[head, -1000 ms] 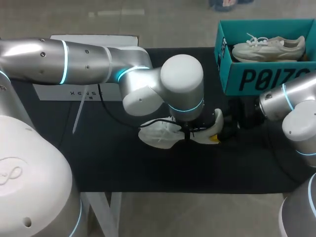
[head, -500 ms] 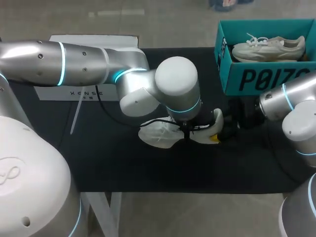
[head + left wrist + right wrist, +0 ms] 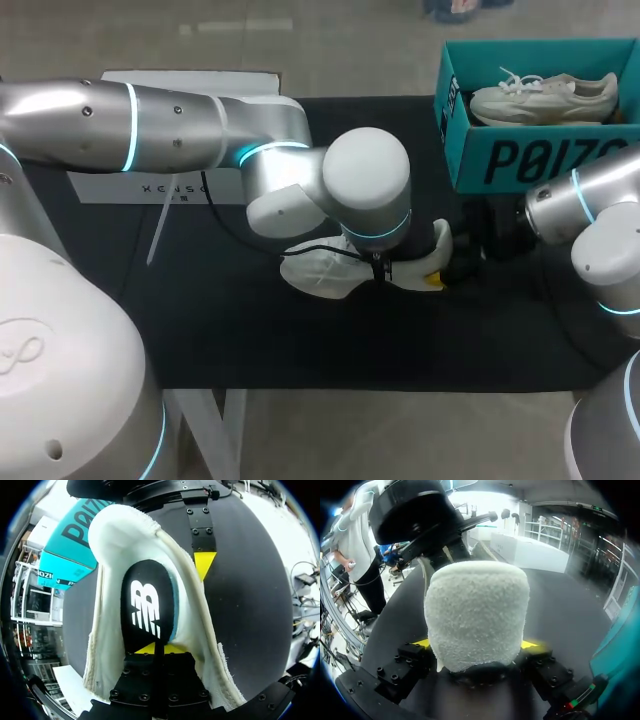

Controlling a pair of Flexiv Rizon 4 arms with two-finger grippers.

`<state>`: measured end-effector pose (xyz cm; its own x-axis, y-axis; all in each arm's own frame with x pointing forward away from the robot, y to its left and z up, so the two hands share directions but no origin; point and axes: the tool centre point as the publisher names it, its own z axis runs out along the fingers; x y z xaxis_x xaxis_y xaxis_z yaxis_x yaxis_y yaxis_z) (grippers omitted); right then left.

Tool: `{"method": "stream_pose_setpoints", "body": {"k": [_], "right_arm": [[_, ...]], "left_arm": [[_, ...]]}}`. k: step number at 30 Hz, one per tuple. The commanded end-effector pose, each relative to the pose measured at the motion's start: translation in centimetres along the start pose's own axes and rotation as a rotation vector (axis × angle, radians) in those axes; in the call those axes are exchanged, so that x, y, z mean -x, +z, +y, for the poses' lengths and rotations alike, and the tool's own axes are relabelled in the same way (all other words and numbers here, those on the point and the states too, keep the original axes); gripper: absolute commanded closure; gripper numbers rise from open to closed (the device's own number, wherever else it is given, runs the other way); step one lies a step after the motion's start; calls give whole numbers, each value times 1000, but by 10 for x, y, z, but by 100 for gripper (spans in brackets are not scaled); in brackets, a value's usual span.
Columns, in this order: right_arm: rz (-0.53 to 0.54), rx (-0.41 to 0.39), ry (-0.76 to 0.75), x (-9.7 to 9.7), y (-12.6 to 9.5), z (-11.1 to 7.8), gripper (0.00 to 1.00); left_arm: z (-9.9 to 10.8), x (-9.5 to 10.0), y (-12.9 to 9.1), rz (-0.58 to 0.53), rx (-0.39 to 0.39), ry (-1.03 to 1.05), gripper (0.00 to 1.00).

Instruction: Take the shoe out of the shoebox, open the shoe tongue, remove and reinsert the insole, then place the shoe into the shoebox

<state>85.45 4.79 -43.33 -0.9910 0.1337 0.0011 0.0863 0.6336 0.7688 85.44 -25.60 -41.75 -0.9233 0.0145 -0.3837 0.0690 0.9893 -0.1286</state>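
the insole step is in hand, i judge. the shoe (image 3: 320, 272) is out of the shoebox (image 3: 520, 150) and lies mid-table on the black mat (image 3: 250, 330), with its heel toward my right arm. the right gripper (image 3: 475, 645) is clamped on the fuzzy heel (image 3: 476, 610), one yellow tip on each side, bracing it.

the left gripper (image 3: 159, 648) reaches down into the mouth of the shoe. its fingers are pressed together with only a seam between them, and the tips sit on the black insole (image 3: 146, 605). the insole lies flat in the footbed, with a teal edge showing along one side (whether a fold of it is caught in that seam i cannot tell).

if the insole is going in, the next move calls for pressing it down flush toward the heel. if it is coming out, it calls for a firm nip and a pull up and out while the right arm holds the heel steady.

the mat is dark and soft-looking, and the shoe has open cloth on every side. the teal shoebox stands at the far right corner with a second shoe (image 3: 545, 98) in it, near the right arm. a flat white box (image 3: 120, 187) lies at the far left, well apart.
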Motion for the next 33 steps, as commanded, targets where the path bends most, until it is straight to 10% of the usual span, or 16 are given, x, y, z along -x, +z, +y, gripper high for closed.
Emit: {"method": "stream_pose_setpoints", "body": {"k": [1,33], "right_arm": [[0,-4,-1,-2,4,-2,100],[0,-4,-1,-2,4,-2,100]], "left_arm": [[1,4,40,5,1,-2,100],[12,30,-21,68,-87,-64,100]]}}
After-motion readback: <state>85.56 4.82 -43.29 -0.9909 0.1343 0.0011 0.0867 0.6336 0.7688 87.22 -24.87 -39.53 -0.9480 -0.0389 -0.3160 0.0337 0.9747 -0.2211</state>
